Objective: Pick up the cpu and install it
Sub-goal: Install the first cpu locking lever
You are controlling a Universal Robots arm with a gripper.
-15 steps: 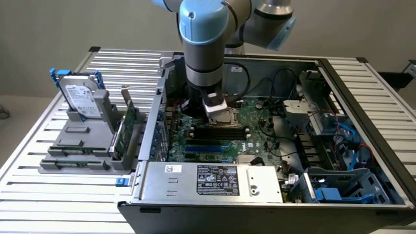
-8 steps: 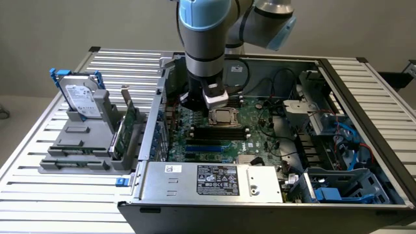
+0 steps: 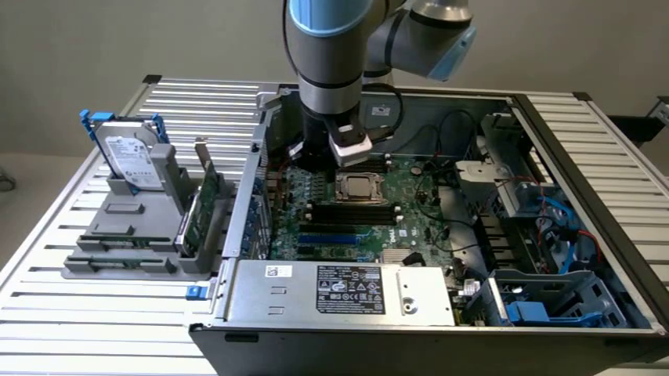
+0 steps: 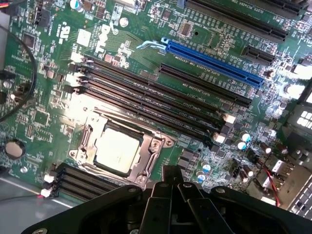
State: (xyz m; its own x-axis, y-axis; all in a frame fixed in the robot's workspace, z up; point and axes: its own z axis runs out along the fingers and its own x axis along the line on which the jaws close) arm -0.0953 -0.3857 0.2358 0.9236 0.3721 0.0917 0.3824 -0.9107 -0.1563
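The cpu (image 4: 116,150) lies flat in the metal-framed socket (image 4: 153,146) on the green motherboard (image 4: 122,44), its pale silver top facing up. In the exterior view the cpu (image 3: 359,188) sits mid-board inside the open computer case (image 3: 585,204). My gripper (image 4: 173,187) hovers above the board just beside the socket, fingers pressed together and holding nothing. Seen from outside, the gripper (image 3: 312,163) hangs over the board to the exterior view's left of the socket, close to the case wall.
Black memory slots (image 4: 161,102) and a blue expansion slot (image 4: 214,66) run beside the socket. A power supply (image 3: 345,290) fills the case front. Outside it, on the slatted table, a grey holder (image 3: 125,235) carries a hard drive (image 3: 131,160) with blue handles.
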